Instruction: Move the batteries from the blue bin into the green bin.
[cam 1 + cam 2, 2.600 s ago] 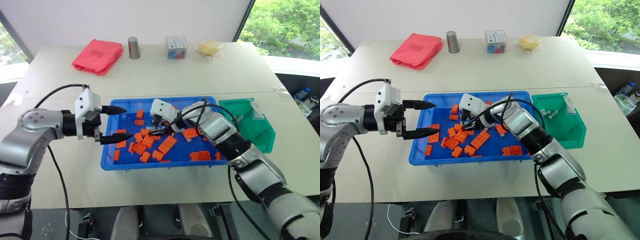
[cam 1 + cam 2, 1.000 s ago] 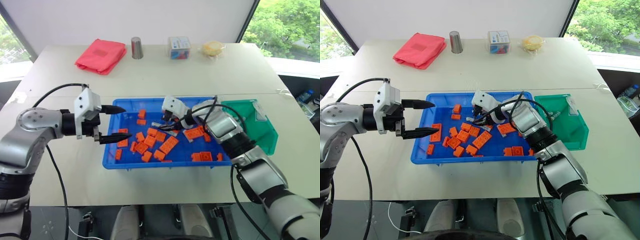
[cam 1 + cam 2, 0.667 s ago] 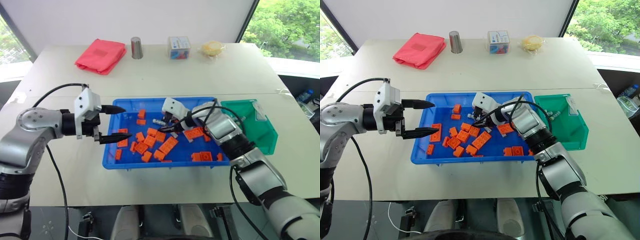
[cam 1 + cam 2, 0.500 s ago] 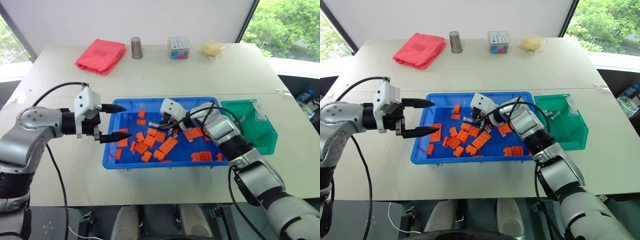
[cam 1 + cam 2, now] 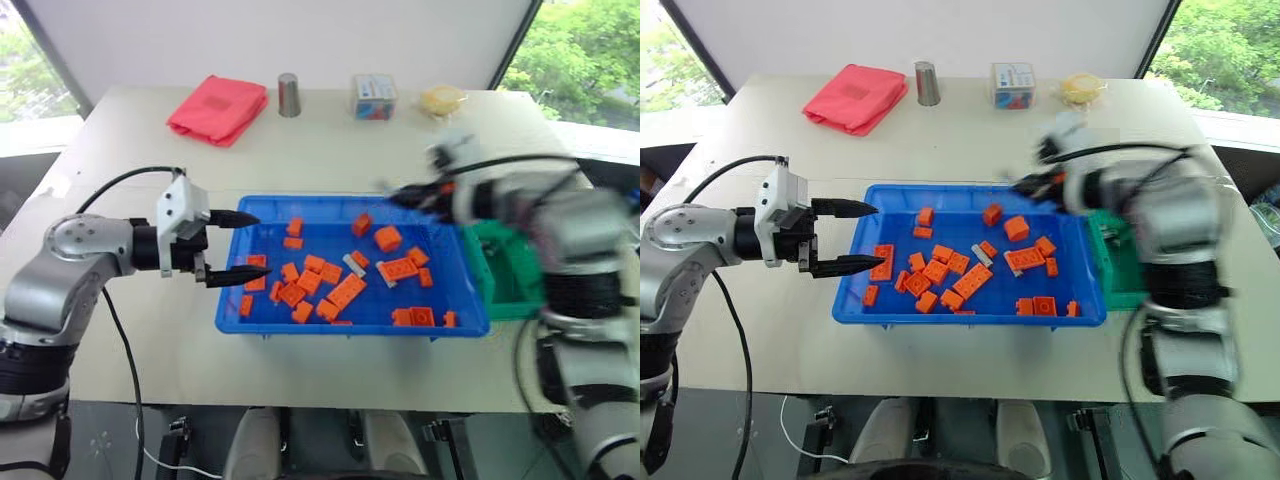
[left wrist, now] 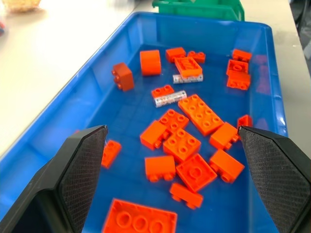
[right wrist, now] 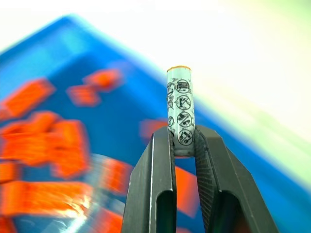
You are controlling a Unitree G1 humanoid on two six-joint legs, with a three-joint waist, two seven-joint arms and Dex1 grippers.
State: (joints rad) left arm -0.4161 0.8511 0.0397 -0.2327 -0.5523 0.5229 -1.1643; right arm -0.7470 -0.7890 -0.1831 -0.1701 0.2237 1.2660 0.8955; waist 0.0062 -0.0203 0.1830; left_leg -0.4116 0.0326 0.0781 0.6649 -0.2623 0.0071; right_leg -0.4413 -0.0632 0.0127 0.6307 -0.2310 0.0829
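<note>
While the left hand hangs with its fingers spread over the left end of the blue bin in the head views, the blurred right hand is raised above the bin's far right corner, beside the green bin on the surface. From the left wrist, two batteries lie among orange bricks on the bin floor. From the right wrist, the right hand pinches one battery upright by its lower end.
</note>
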